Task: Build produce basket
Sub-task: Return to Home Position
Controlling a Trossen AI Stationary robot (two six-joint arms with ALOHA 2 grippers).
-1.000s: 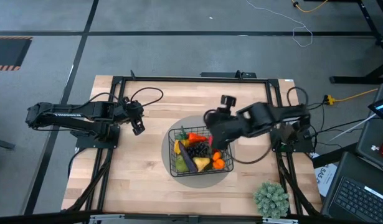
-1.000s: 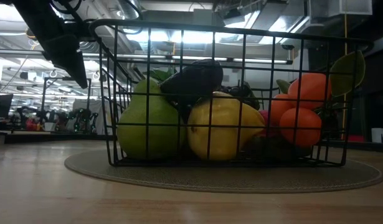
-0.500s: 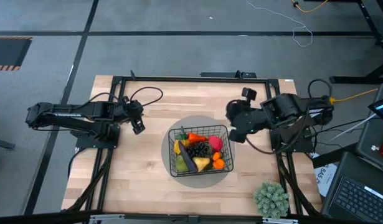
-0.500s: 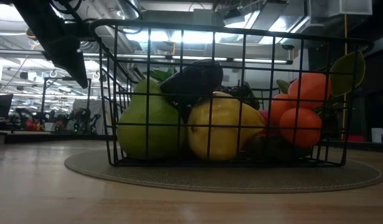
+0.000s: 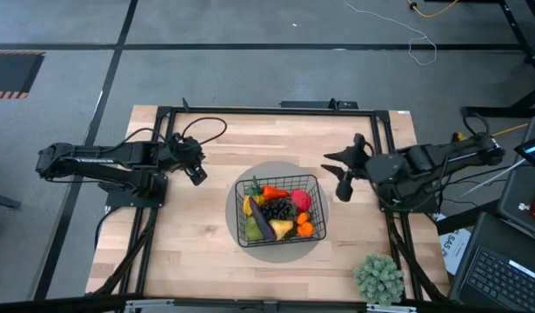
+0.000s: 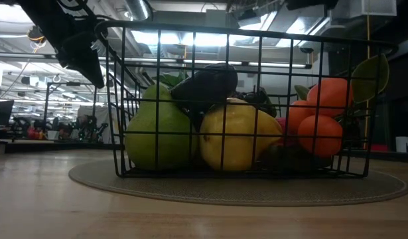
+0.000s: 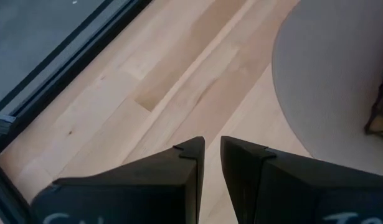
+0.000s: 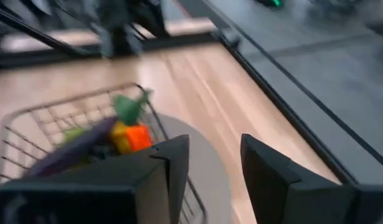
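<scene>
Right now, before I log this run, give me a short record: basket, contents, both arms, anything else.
basket: black wire-mesh rectangular basket, upright on the grey round mat
contents: green apple, yellow fruit, purple eggplant, orange tangerines, orange carrot, dark grapes, red fruit
left arm: left of the mat, jaws nearly together, empty
right arm: right of the basket, clear of it, jaws open, empty
other: bushy pale-green plant, off the mat, on the right arm's side

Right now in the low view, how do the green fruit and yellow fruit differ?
The green fruit sits at the picture-left end of the basket and stands taller; the yellow fruit sits mid-basket, lower and wider. Both rest on the basket floor behind the near mesh.
</scene>
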